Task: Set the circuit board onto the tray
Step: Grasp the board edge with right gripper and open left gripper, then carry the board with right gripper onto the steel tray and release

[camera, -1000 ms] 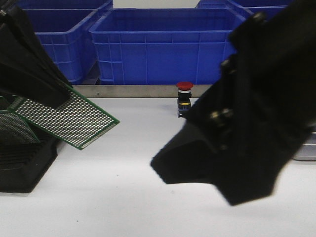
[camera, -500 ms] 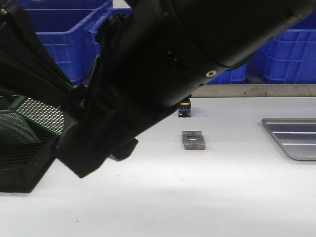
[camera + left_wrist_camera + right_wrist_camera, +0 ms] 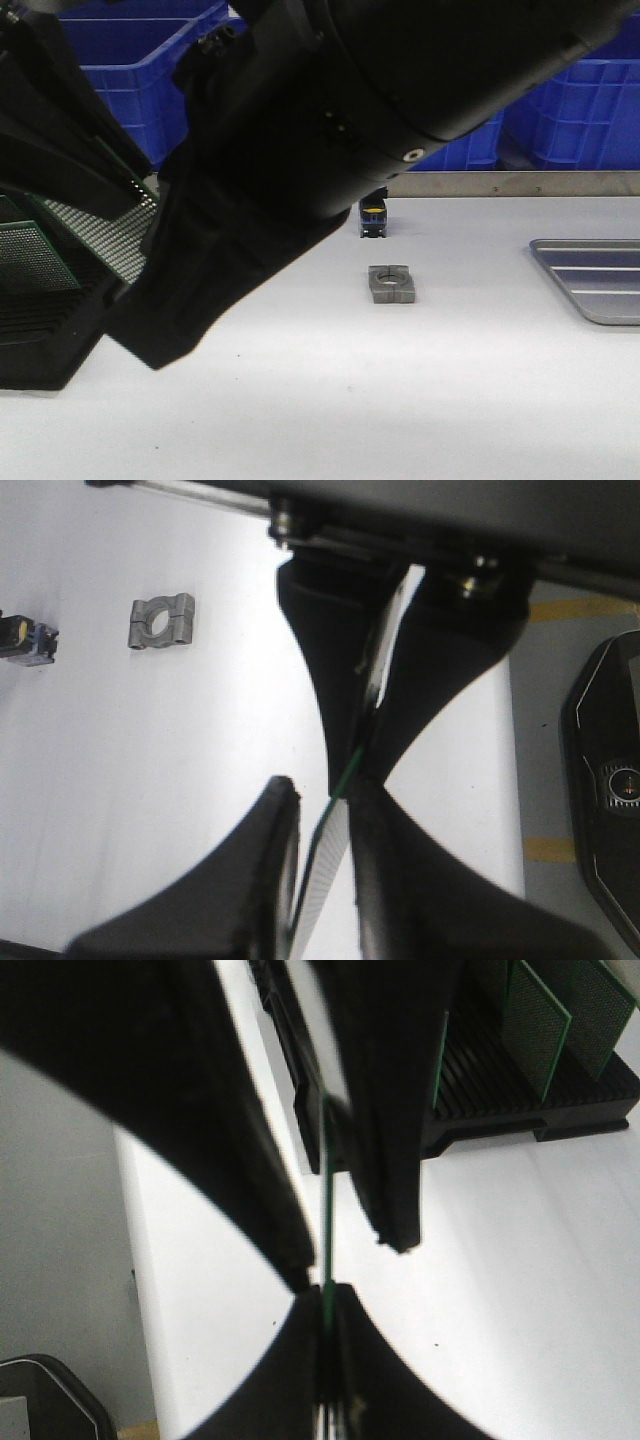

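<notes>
White bench (image 3: 450,400) fills the front view, with big blue bins (image 3: 560,120) stacked behind its far edge from 10 to 2 o'clock. The right arm (image 3: 400,90) reaches across from 1 o'clock down toward 8 o'clock and hides much of the scene. At 8 o'clock a black slotted rack (image 3: 40,340) holds spare green boards (image 3: 535,1030) on edge.

The tray (image 3: 600,280) lies flat at 3 o'clock, silver-grey with a raised rim and long ridges, partly cut off by the frame. Its floor looks bare as far as it shows.

The circuit board (image 3: 100,240) hangs above the rack at 9 o'clock. It is a green perforated prototyping board with a dense grid of pale pads, sandwiched between both arms. The right end effector (image 3: 327,1295) is clamped on its thin edge. The left end effector (image 3: 325,790) straddles the opposite end, jaws apart, with light showing between one finger and the board.

So the tray sits well apart from the board, straight across toward 3 o'clock, on the right arm's own side. I judge that arm better placed to carry it there.

A small grey metal clamp block (image 3: 391,283) and a little black switch body (image 3: 373,218) sit near the centre, between board and tray.
</notes>
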Robot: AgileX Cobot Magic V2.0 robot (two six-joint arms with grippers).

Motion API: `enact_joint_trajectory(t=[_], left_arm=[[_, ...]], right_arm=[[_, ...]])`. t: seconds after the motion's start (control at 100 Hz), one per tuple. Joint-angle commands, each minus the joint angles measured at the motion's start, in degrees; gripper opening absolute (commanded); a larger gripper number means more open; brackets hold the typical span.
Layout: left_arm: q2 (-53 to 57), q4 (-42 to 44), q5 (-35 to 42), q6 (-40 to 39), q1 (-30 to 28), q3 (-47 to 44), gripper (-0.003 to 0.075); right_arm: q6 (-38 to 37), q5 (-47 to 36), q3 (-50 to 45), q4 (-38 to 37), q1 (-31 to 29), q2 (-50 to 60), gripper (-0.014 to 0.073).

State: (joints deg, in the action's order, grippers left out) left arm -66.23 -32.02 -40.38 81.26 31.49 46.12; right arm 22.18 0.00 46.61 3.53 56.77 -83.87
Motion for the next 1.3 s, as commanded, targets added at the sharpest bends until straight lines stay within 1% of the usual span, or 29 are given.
enact_joint_trajectory(t=[0.0, 0.04, 0.09, 0.21, 0.39, 0.53, 0.54, 0.55, 0.59, 0.6, 0.61, 0.62, 0.67, 0.68, 0.69, 0.72, 0.87, 0.9, 0.94, 0.95, 0.96, 0.97, 1.01, 1.1, 1.17, 1.29], left_arm=[[1.0, -1.0, 3.2, -1.2, 0.5, 1.7, 0.0332], [1.3, -0.1, 4.6, -1.2, 0.5, 1.7, 0.0397], [1.7, 0.6, 7.3, -1.2, 0.3, 1.7, 0.0436], [2.7, 0.8, 11.6, -1.2, -1.2, 1.7, 0.0442], [2.9, 0.7, 11.4, -1.3, -3.7, 1.7, 0.0442], [2.9, 0.7, 11.5, -1.3, -4.1, 1.7, 0.0442], [2.9, 0.6, 11.5, -1.3, -4.1, 1.7, 0.0442], [2.9, 0.6, 11.5, -1.3, -4.1, 1.7, 0.0442], [2.9, 0.5, 11.5, -1.3, -4.1, 1.7, 0.0442], [2.9, 0.3, 11.5, -1.3, -4.1, 1.7, 0.0442], [2.9, 0.2, 11.5, -1.3, -4.1, 1.7, 0.0442], [2.9, 0.0, 11.5, -1.3, -4.1, 1.7, 0.0442], [2.9, -0.7, 11.5, -1.3, -4.1, 1.7, 0.0442], [2.9, -0.7, 11.5, -1.3, -4.1, 1.7, 0.0442], [2.9, -0.8, 11.5, -1.3, -4.1, 1.7, 0.0442], [2.9, -0.8, 11.5, -1.3, -4.1, 1.7, 0.0442], [2.9, -0.8, 11.5, -1.3, -4.1, 1.7, 0.0442], [2.9, -0.8, 11.5, -1.3, -4.1, 1.7, 0.0442], [2.9, -0.8, 11.5, -1.3, -4.1, 1.7, 0.0442], [2.9, -0.8, 11.5, -1.3, -4.1, 1.7, 0.0442], [2.9, -0.8, 11.5, -1.3, -4.1, 1.7, 0.0442], [2.9, -0.8, 11.5, -1.3, -4.1, 1.7, 0.0442], [2.8, -0.8, 11.5, -1.3, -4.1, 1.7, 0.0442], [2.7, -0.8, 11.5, -1.3, -4.1, 1.7, 0.0442], [2.7, -0.8, 11.9, -1.3, -4.1, 1.7, 0.0442], [2.7, -0.8, 12.7, -1.3, -4.1, 1.7, 0.0442]], right_arm=[[-0.7, -4.8, 1.9, 1.1, -0.5, 1.9, -0.0069], [-0.7, -4.6, 1.9, 2.0, -0.5, 1.9, -0.0069], [-0.7, -3.8, 1.7, 4.3, -0.5, 2.1, -0.0069], [-0.7, -0.7, 1.6, 9.6, -2.4, 2.3, -0.0069], [-0.7, 3.6, 1.6, 15.8, -9.2, 2.3, -0.0069], [-0.7, 7.1, 1.6, 19.3, -17.4, 2.3, -0.0069], [-0.7, 7.6, 1.6, 20.1, -18.8, 2.3, -0.0069], [-0.7, 7.6, 1.6, 20.1, -18.8, 2.3, -0.0069], [-0.7, 8.5, 1.6, 21.6, -22.3, 2.3, -0.0069], [-0.7, 8.6, 1.6, 21.9, -22.3, 2.3, -0.0069], [-0.7, 8.8, 1.6, 22.3, -24.0, 2.3, -0.0069], [-0.7, 9.0, 1.6, 22.6, -24.0, 2.3, -0.0069], [-0.7, 10.0, 1.6, 24.0, -27.9, 2.3, -0.0069], [-0.7, 10.3, 1.6, 24.4, -29.7, 2.3, -0.0069], [-0.7, 10.5, 1.6, 24.5, -29.7, 2.3, -0.0069], [-0.7, 11.4, 1.6, 25.1, -32.6, 2.3, -0.0069], [-0.7, 14.8, 1.6, 25.8, -45.1, 2.0, -0.0069], [-0.7, 15.0, 1.6, 25.8, -46.6, 1.6, -0.0069], [-0.7, 15.4, 1.7, 25.8, -50.3, 0.5, -0.0069], [-0.7, 15.4, 1.7, 25.8, -50.3, 0.3, -0.0069], [-0.7, 15.5, 1.7, 25.8, -51.8, -0.2, -0.0069], [-0.7, 15.6, 1.7, 25.9, -51.8, -0.2, -0.0069], [-0.7, 15.7, 1.8, 26.0, -54.9, -2.0, -0.0069], [-0.6, 16.9, 3.0, 26.0, -58.9, -5.7, -0.0069], [0.3, 18.8, 5.0, 25.9, -60.6, -8.2, -0.0069], [1.1, 20.0, 9.1, 25.8, -61.5, -11.6, -0.0069]])
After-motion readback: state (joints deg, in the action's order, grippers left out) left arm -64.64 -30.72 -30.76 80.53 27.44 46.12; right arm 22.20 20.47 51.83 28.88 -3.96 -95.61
